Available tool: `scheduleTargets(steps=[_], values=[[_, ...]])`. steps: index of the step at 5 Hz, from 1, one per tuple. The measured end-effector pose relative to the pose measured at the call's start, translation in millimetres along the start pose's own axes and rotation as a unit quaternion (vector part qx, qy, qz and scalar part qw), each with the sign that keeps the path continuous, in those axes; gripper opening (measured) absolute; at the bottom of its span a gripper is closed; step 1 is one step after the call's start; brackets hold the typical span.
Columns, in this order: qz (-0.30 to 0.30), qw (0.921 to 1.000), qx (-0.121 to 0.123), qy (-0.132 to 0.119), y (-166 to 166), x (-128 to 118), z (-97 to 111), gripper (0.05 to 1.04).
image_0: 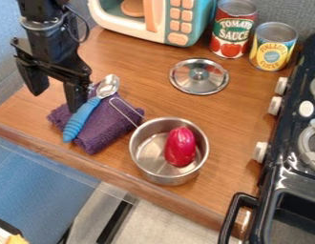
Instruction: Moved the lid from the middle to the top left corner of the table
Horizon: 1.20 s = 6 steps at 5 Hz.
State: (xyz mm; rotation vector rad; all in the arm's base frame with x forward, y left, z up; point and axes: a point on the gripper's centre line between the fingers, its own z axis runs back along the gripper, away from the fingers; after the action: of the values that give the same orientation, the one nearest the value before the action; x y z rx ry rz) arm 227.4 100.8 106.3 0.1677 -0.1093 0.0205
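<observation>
Gripper (57,102) at upper left, above the counter (243,119); jaws spread, nothing between them. Lid (199,76) lies on the counter, knob up, just in front of the tomato sauce can (233,29). Metal pot (142,167), nearer the front edge, contains a red object (180,147). Blue-handled spoon (81,119) rests across the folded purple cloth (110,128), left of the pot.
</observation>
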Motion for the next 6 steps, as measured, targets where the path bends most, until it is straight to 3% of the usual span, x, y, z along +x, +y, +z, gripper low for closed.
scheduleTargets(steps=[1,2,4,5,6], values=[[0.003,0.9999,-0.006,0.012,-2,-1,-6,1.001],[-0.021,0.9995,-0.023,0.006,-24,36,-19,1.001],[-0.022,0.9973,-0.059,-0.038,-71,121,-31,1.001],[-0.013,0.9966,-0.063,-0.052,-86,154,-33,1.001],[-0.003,0.9971,-0.059,-0.048,-94,173,-41,1.001]])
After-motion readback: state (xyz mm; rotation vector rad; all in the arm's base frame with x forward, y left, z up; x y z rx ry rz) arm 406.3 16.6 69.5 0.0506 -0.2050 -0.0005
